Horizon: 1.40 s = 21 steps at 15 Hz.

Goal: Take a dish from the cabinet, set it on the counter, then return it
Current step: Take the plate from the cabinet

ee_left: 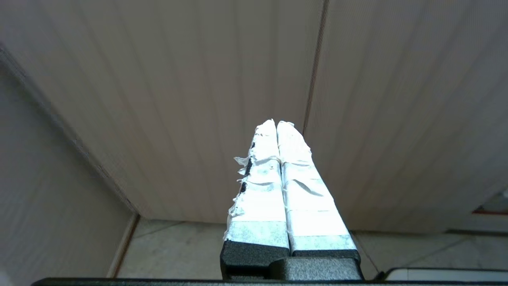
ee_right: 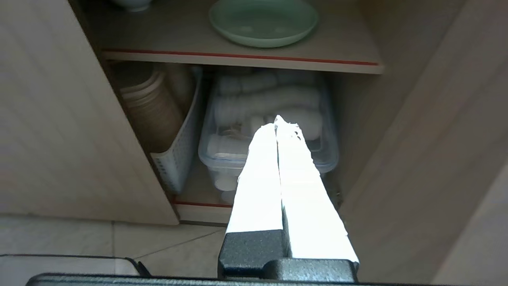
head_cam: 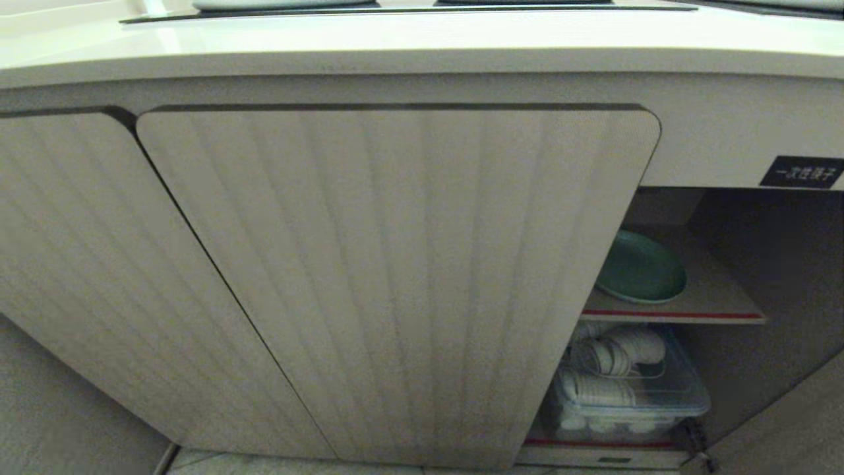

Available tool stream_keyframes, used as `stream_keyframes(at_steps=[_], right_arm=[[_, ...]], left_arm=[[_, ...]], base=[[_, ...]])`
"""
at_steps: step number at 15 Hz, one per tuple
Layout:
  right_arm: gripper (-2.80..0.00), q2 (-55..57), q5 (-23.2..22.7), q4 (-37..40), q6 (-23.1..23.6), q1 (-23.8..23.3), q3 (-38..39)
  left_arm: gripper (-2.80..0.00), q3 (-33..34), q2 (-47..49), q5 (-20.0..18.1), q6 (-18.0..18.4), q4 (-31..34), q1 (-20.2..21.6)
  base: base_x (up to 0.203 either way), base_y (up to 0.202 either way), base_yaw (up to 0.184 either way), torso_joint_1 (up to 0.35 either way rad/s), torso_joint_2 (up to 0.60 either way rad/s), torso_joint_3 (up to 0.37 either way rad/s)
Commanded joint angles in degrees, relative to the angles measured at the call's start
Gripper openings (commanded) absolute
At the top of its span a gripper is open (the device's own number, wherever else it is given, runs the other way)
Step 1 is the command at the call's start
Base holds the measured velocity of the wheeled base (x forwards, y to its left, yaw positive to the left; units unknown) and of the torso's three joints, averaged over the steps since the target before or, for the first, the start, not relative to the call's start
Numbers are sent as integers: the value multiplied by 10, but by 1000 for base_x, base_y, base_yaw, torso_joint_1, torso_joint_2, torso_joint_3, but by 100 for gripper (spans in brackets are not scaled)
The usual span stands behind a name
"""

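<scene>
Right now your right gripper (ee_right: pixel 276 121) has its taped fingers pressed together, holding nothing, pointed into the open side of the cabinet (head_cam: pixel 395 277) at the level of the lower compartment. Your left gripper (ee_left: pixel 276 125) is likewise closed and empty, facing the ribbed door (ee_left: pixel 190 99) near the seam.

Beyond the right fingertips sits a clear bin (ee_right: pixel 214 155) of white cups, with a perforated basket (ee_right: pixel 176 159) of stacked bowls beside it. Above them, on the red-edged shelf (ee_right: pixel 238 55), lies the dish (ee_right: pixel 264 22), flat, well apart from the fingers and higher than they point.

Judge the dish stiff, smooth and probably breakable, so a slipping pinch is the danger. Its low raised rim is the only purchase: take the near edge, one finger over and one under, after you spread the fingers. The counter (head_cam: pixel 422 46) runs above the doors.
</scene>
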<state>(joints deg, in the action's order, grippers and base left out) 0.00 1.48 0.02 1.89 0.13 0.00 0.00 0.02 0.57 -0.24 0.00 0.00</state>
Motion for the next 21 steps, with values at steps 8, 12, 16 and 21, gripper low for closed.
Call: stream_keyframes(at_steps=[8,12,16,21], right_arm=[[-280,0,0,0,0,0,0],[-280,1,0,0,0,0,0],[-280,1,0,0,0,0,0],[-280,0,-4,0,10,0,0]], left_arm=[[-280,0,0,0,1,1,0],[-280,0,0,0,0,0,0],[-280,0,0,0,0,0,0],[-280,0,0,0,0,0,0]], base=[[0,0,0,0,0,0],[0,0,0,0,0,0],[0,0,0,0,0,0],[0,0,0,0,0,0]])
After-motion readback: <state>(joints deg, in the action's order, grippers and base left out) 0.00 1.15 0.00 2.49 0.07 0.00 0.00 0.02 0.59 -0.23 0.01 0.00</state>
